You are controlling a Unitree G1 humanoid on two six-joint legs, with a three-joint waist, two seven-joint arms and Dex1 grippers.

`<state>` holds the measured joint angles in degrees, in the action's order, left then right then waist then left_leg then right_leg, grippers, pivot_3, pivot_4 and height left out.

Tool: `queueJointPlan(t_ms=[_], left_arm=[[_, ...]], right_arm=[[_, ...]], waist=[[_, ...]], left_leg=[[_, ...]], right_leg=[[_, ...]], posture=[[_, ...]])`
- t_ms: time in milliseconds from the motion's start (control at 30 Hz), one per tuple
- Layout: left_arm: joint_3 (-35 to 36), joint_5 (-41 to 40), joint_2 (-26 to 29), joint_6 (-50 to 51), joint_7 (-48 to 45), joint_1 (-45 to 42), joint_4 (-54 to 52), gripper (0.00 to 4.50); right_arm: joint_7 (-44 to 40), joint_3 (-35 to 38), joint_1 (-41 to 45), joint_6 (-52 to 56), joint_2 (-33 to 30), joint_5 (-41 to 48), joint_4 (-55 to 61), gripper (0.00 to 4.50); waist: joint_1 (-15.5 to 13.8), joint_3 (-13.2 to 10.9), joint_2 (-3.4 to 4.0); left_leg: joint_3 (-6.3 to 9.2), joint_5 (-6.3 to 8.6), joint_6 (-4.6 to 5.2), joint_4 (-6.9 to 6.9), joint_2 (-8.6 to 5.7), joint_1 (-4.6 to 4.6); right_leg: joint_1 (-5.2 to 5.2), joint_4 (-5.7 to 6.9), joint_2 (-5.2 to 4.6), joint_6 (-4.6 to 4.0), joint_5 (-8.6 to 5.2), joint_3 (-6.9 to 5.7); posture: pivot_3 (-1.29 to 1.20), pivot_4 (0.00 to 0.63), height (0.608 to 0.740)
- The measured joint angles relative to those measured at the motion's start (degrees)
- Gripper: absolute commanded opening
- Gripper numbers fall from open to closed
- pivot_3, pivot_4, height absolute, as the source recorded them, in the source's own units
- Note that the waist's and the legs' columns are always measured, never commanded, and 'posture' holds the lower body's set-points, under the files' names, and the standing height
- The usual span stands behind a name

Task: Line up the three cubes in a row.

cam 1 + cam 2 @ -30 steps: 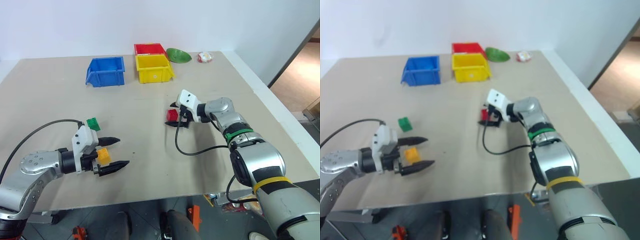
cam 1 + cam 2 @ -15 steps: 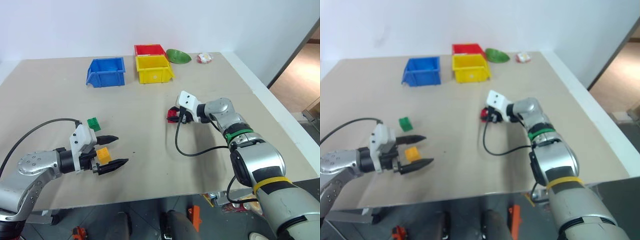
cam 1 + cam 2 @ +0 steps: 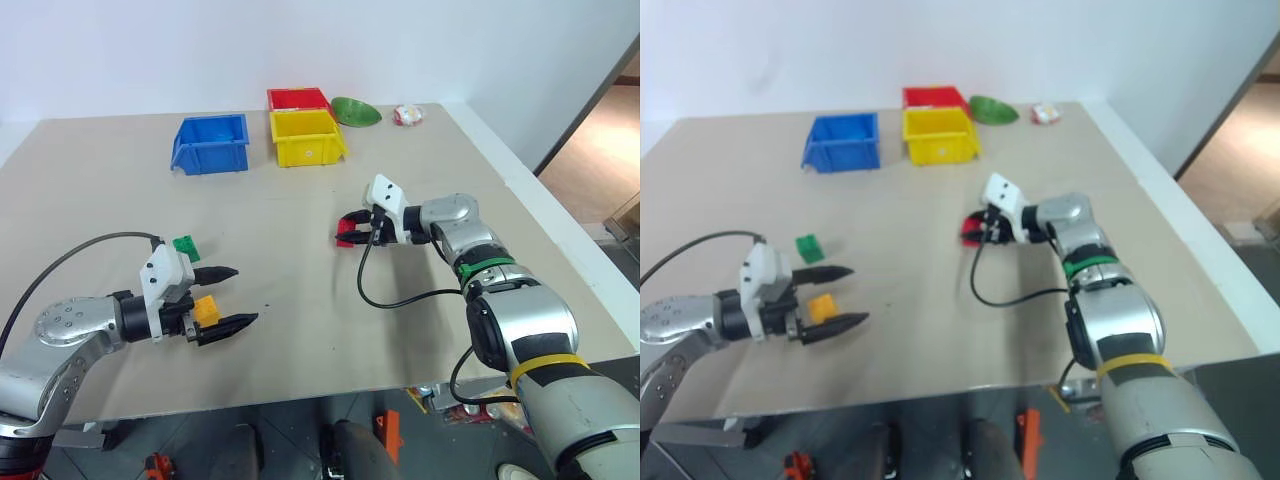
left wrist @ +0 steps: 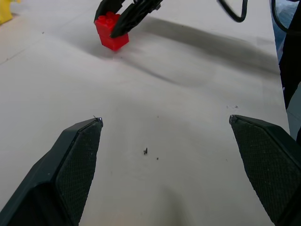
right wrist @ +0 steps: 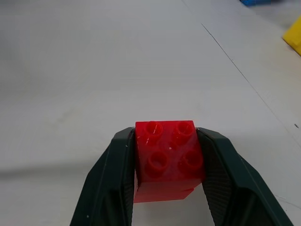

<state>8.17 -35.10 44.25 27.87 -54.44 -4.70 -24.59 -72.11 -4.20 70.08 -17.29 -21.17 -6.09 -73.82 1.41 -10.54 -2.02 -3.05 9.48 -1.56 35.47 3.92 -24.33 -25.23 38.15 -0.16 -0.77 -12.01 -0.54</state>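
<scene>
My right pincer (image 5: 167, 176) is clamped on the red cube (image 5: 168, 157), one black finger flat against each side, studs facing up at the wrist camera. From the head camera I see that cube (image 3: 346, 231) out in the middle of the counter (image 3: 300, 200), at the tip of my right arm, which reaches in from the right. Whether the cube sits on the surface or just above it, I cannot tell.

My left pincer (image 3: 226, 297) is spread wide with nothing between its fingers (image 4: 77, 155). It hangs over the near left part of the counter, pointing towards the middle. The yellow cube (image 3: 206, 310) sits right beside it, seen in the gap near the base of the fingers; I cannot tell if it touches them. The green cube (image 3: 186, 245) lies on the counter just beyond the left pincer, a little further from me.

So green and yellow are close together on the left, and red is well apart from them, off to the right.

At the far side I see a blue bin (image 3: 212, 143), a yellow bin (image 3: 308, 136) and a red bin (image 3: 298, 99) behind it, with a green bowl (image 3: 356, 111) to their right.
</scene>
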Motion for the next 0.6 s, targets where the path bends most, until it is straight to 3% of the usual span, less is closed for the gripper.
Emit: queueJointPlan(t_ms=[233, 333, 600], left_arm=[[-1.06, -0.35, -0.25, -0.08, -2.57, -0.02, 0.36, 4.5], [-1.58, -0.19, -0.25, -0.37, -3.65, -0.4, 0.64, 4.5], [-2.18, 0.97, -0.24, -0.52, -4.77, -2.26, 1.75, 4.5]], right_arm=[[-12.13, -0.54, -10.02, 3.88, 0.16, 6.01, 16.99, 1.44], [-13.45, -2.58, -15.51, 6.94, 0.02, 6.92, 24.45, 1.44], [-12.91, -3.31, -18.92, 9.83, -1.68, 7.51, 30.41, 1.44]], waist=[[-0.12, 0.0, 0.0], [-0.14, 0.0, 0.0], [-0.11, 0.0, 0.0]], left_leg=[[0.05, 0.0, 0.0, 0.0, 0.03, -0.01], [0.01, 0.0, 0.0, 0.03, 0.02, -0.01], [0.0, 0.0, 0.0, 0.09, 0.0, 0.03]], right_leg=[[0.03, 0.0, -0.01, -0.01, -0.02, -0.06], [0.01, 0.01, -0.01, 0.0, 0.0, -0.04], [0.01, 0.02, 0.06, -0.01, 0.05, -0.05]], posture=[[0.0, 0.15, 0.74], [0.0, 0.15, 0.74], [0.0, 0.15, 0.74]])
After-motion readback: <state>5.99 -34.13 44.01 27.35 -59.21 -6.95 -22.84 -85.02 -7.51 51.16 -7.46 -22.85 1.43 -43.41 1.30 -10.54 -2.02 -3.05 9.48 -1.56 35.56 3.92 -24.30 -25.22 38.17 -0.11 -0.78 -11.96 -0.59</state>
